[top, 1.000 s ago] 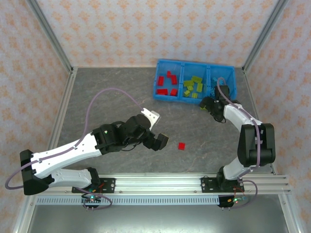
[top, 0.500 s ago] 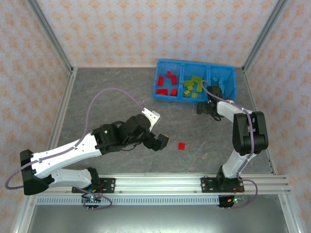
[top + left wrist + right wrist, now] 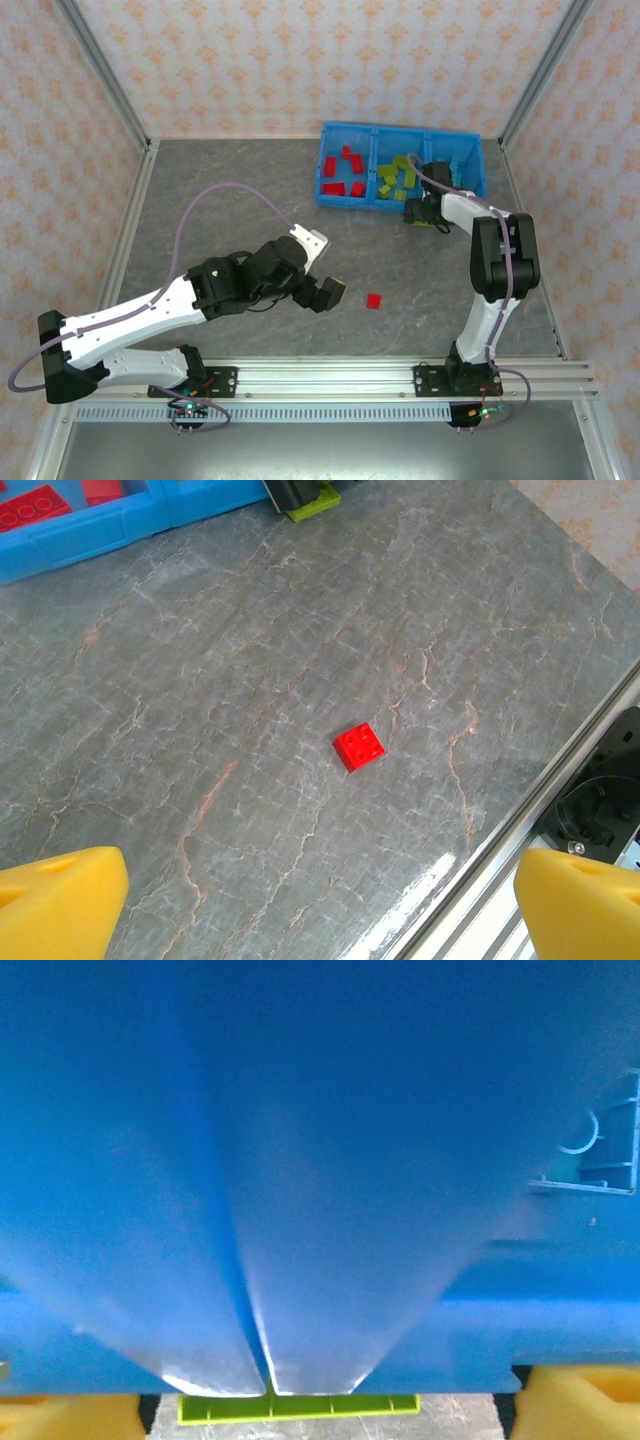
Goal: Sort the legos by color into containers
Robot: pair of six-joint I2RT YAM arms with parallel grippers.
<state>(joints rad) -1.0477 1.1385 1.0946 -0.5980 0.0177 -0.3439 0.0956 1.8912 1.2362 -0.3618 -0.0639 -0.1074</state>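
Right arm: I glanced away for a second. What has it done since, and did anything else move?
The right gripper turned and lowered by the blue bin's near wall to the yellow-green brick on the table there; its open fingers flank it, nothing gripped. The left gripper and the loose red brick stayed put.

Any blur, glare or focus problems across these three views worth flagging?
Right wrist: the bin wall is very close, soft and out of focus, with pale sheen; the yellow-green lego below reads crisper. Left wrist: the red lego is sharp; glare streaks the table near its edge. Top external: even light, no blur.
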